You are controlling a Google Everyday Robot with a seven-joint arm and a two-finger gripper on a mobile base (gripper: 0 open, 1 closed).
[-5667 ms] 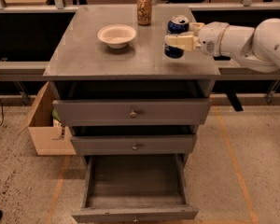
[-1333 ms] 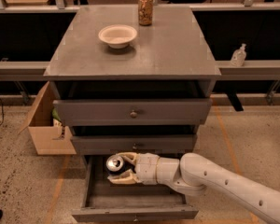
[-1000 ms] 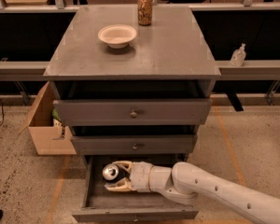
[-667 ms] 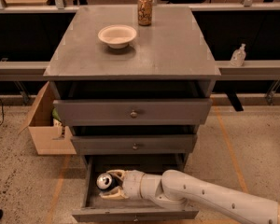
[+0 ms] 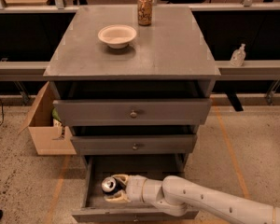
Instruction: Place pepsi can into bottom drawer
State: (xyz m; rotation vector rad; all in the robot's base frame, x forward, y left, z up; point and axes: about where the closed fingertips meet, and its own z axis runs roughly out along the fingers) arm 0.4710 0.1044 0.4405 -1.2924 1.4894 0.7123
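The pepsi can [image 5: 108,185] lies tilted, its silver top facing the camera, low inside the pulled-out bottom drawer [image 5: 94,171] at its left side. My gripper [image 5: 115,188] reaches in from the right on a white arm, and its tan fingers [image 5: 117,198] are closed around the can, one above and one below. Whether the can rests on the drawer floor I cannot tell. The can's blue body is mostly hidden by the fingers.
The two upper grey drawers [image 5: 133,112] stand slightly open above. On the cabinet top sit a white bowl [image 5: 117,34] and a tan-gold patterned can [image 5: 144,9]. A cardboard box [image 5: 45,128] stands on the floor to the left. A sanitizer bottle [image 5: 237,55] sits on the right ledge.
My gripper carried the pepsi can from the cabinet top down into the bottom drawer, then moved it left and lower inside the drawer.
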